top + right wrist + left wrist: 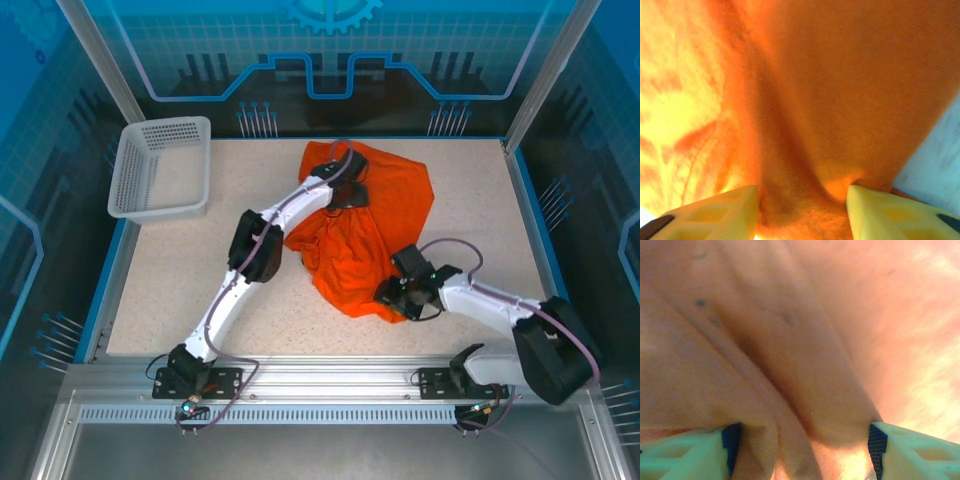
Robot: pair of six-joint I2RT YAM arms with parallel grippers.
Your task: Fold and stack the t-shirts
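An orange t-shirt lies crumpled on the middle of the table, running from the far centre towards the near right. My left gripper presses down into its far upper part. In the left wrist view the left gripper stands open and wide, with a fold of t-shirt bulging between the fingers. My right gripper sits at the garment's near lower edge. In the right wrist view the right gripper is open, narrower, with a thick bunch of t-shirt between the fingers and touching both.
A white perforated basket stands at the far left corner of the speckled table. Blue rails edge the table on both sides. A strip of bare table shows to the right of the cloth in the right wrist view.
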